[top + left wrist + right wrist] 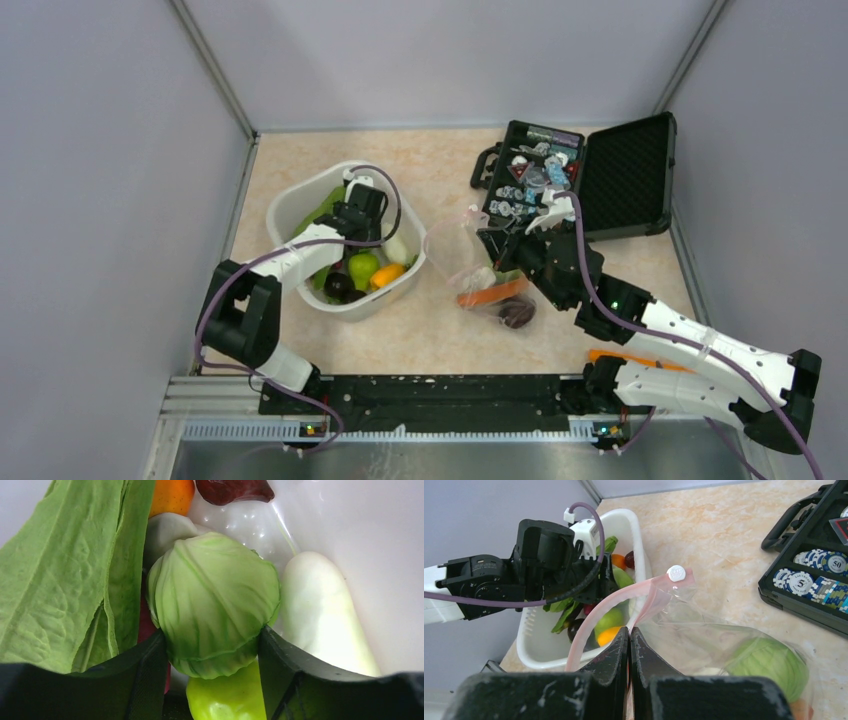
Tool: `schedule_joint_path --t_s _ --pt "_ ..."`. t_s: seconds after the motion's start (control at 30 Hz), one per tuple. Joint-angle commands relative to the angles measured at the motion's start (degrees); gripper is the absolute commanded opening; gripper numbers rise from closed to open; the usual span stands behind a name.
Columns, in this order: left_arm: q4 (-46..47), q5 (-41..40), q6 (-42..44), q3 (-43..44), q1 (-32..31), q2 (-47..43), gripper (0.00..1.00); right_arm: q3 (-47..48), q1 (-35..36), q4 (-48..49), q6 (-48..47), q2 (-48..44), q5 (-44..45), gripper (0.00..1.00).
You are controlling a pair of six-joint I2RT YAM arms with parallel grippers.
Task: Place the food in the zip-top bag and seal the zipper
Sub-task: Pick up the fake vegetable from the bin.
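My left gripper (362, 215) is down in the white tub (290, 205), with its jaws (211, 634) closed against both sides of a green cabbage (215, 595). Around it lie green leafy pieces (65, 570), a white radish (320, 615), an orange piece (172, 495) and a light green piece (225, 695). My right gripper (629, 632) is shut on the pink zipper (609, 607) of the zip-top bag (704, 640) and holds its mouth up and open toward the tub. Inside the bag (455, 240) are another cabbage (769, 665), a carrot (492, 293) and a dark purple piece (517, 314).
An open black case (625, 180) of blue-and-white chips (814, 580) stands at the back right, close behind the bag. The zipper's white slider (676, 573) sits at the far end of the strip. Grey walls enclose the table on three sides.
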Motion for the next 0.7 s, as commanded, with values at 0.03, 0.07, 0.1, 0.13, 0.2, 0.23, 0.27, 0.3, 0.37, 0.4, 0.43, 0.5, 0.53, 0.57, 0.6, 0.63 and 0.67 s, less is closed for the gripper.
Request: schedule_joint_path --t_s 0.03,0.07,0.1,0.13,0.2,0.23,0.27,0.3,0.37,0.4,0.43,0.5,0.53,0.57,0.6,0.63,0.67 --pt "2.1 2.0 -0.1 -0.3 0.3 -2.1 0.45 0.8 -0.3 1.3 0.3 -0.9 0.9 0.00" --pt "2.2 2.2 -0.1 -0.5 0.3 -2.9 0.45 0.8 -0.4 1.3 0.2 -0.8 0.9 0.00" --pt "2.2 2.4 -0.1 -0.7 0.3 -3.7 0.42 0.8 -0.4 1.3 0.2 -0.8 0.9 0.00" --pt "2.2 2.6 0.0 -0.9 0.3 -4.5 0.36 0.8 -0.3 1.3 0.2 -0.7 0.9 0.00" --pt "2.2 2.9 0.3 -1.3 0.3 -6.3 0.29 0.8 -0.3 1.3 0.3 -0.8 0.8 0.00" --pt "2.2 3.2 0.4 -1.6 0.3 -7.3 0.21 0.8 -0.3 1.2 0.3 -0.8 1.0 0.00" --pt "2.1 3.5 0.5 -1.8 0.3 -8.3 0.17 0.8 -0.4 1.2 0.4 -0.9 1.0 0.00" --pt "2.1 3.8 0.5 -1.9 0.3 -9.3 0.14 0.8 -0.3 1.1 0.4 -0.9 1.0 0.00" --pt "2.0 5.0 0.5 -2.5 0.3 -12.0 0.09 0.6 -0.4 1.3 0.5 -1.0 1.0 0.00" --pt "1.9 5.5 0.5 -2.7 0.3 -12.8 0.09 0.6 -0.4 1.3 0.4 -1.0 1.0 0.00" --pt "1.8 6.1 0.4 -2.8 0.3 -14.0 0.09 0.5 -0.4 1.4 0.6 -0.9 1.0 0.00" --pt "1.9 6.9 0.5 -3.3 0.3 -16.7 0.09 0.5 -0.3 1.5 0.6 -0.8 0.9 0.00" --pt "1.9 7.2 0.5 -3.5 0.3 -17.8 0.09 0.5 -0.4 1.5 0.6 -0.8 0.9 0.00" --pt "1.7 7.7 0.5 -3.7 0.3 -18.9 0.09 0.5 -0.4 1.5 0.6 -0.7 0.9 0.00" --pt "1.5 8.1 0.6 -3.7 0.3 -19.8 0.09 0.5 -0.3 1.5 0.6 -0.6 0.8 0.00" --pt "1.0 8.6 0.4 -3.6 0.3 -20.7 0.09 0.5 -0.4 1.6 0.6 -0.5 0.8 0.00" --pt "0.6 9.1 0.3 -3.5 0.3 -21.6 0.09 0.5 -0.4 1.7 0.5 -0.4 0.7 0.00"
